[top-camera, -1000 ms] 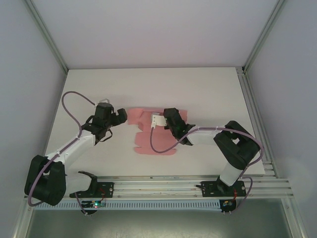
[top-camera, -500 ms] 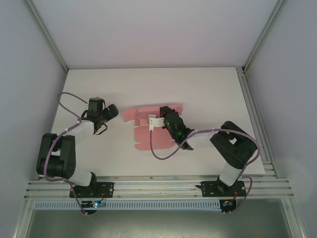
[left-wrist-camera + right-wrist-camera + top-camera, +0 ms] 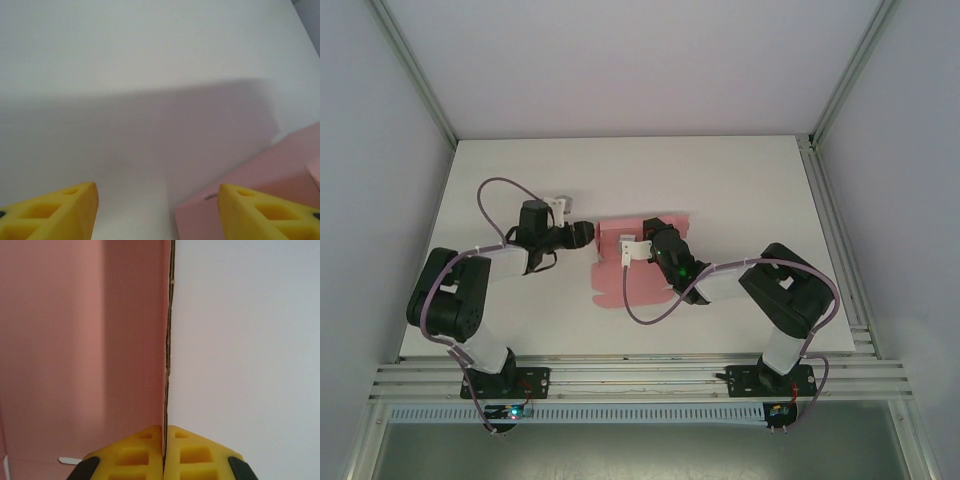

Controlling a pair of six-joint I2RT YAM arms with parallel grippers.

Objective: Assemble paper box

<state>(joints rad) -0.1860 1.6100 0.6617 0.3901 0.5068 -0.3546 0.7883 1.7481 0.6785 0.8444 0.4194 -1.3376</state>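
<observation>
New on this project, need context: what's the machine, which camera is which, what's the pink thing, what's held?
Two robot arms, bolted at the near edge of a white table. The wide picture is from a camera above and behind them; the close-ups are from a camera on each wrist, yellow fingertips showing. The pink thing is the paper box, thin card on the table. The right gripper is shut on its edge. The left gripper is open beside it, holding nothing.

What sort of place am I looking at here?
Likely a robotics test booth: a bare white table boxed in by plain walls, a left arm and right arm bolted to a metal rail, with a pink paper box between them.
</observation>
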